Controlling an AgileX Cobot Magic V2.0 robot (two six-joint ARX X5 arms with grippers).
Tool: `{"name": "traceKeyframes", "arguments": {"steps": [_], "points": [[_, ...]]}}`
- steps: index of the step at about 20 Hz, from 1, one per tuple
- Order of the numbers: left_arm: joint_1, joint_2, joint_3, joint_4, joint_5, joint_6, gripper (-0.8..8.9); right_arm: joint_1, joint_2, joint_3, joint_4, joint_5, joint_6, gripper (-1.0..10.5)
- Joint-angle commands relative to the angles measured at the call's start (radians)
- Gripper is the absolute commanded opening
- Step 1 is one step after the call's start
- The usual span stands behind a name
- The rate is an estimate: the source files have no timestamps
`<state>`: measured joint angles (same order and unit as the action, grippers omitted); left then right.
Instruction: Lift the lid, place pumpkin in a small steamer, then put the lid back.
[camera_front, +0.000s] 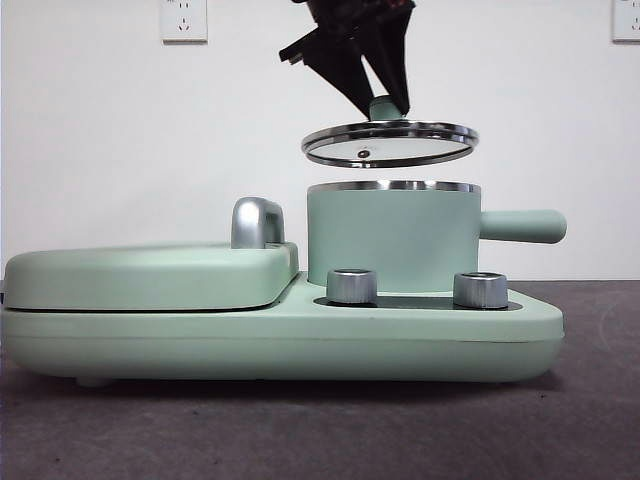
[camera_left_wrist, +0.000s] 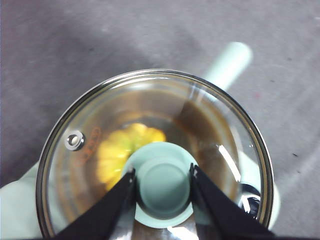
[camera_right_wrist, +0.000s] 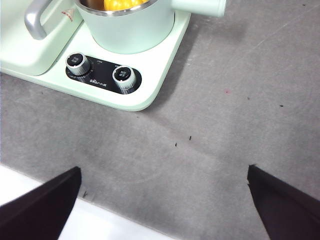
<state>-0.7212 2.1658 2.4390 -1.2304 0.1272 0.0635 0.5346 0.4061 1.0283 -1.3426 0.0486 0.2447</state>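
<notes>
Lid (camera_front: 390, 142) held in the air just above the small steamer (camera_front: 392, 238), clear of its chrome rim, slightly tilted. Left gripper (camera_left_wrist: 163, 176) clamped on the mint-green knob (camera_left_wrist: 163, 183), one black jaw on each side. Pumpkin (camera_left_wrist: 124, 151) already inside the small steamer, seen yellow through the glass and, from the right wrist, as an orange patch (camera_right_wrist: 120, 4) at the pot's mouth. Right gripper (camera_right_wrist: 164, 192) waiting well away from the small steamer over the grey table (camera_right_wrist: 210, 150), jaws spread wide, holding nothing.

Judged from this: pumpkin step done, only the lid's return left.

Risks from here:
- Tilted lid meeting the chrome rim on one edge first, then sitting cocked or sliding off toward the side handle (camera_front: 522, 226).
- Small round knob slipping between the jaws if lowered fast or pressed down hard.
- Off-centre descent catching the rim instead of dropping inside it; the side-on camera gives no check of front-to-back alignment.
- Early release, dropping glass onto metal.
- Pumpkin stem possibly standing too high for the lid to seat; height inside the pot cannot be told.

Flat cover (camera_front: 150, 275) and two dials (camera_front: 352, 286) beside the small steamer out of the path.
</notes>
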Motion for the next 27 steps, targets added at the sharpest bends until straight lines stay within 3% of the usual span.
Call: {"name": "traceKeyframes", "arguments": {"steps": [1, 10, 27], "points": [[-0.012, 0.014, 0.023, 0.021, 0.000, 0.013, 0.08, 0.005, 0.002, 0.007, -0.081, 0.001, 0.018, 5.4], [-0.012, 0.014, -0.055, 0.099, 0.000, 0.048, 0.08, 0.005, 0.002, 0.007, -0.081, 0.001, 0.018, 5.4], [-0.012, 0.061, -0.062, 0.105, 0.000, 0.082, 0.08, 0.005, 0.002, 0.007, -0.081, 0.000, 0.037, 5.4]]}}
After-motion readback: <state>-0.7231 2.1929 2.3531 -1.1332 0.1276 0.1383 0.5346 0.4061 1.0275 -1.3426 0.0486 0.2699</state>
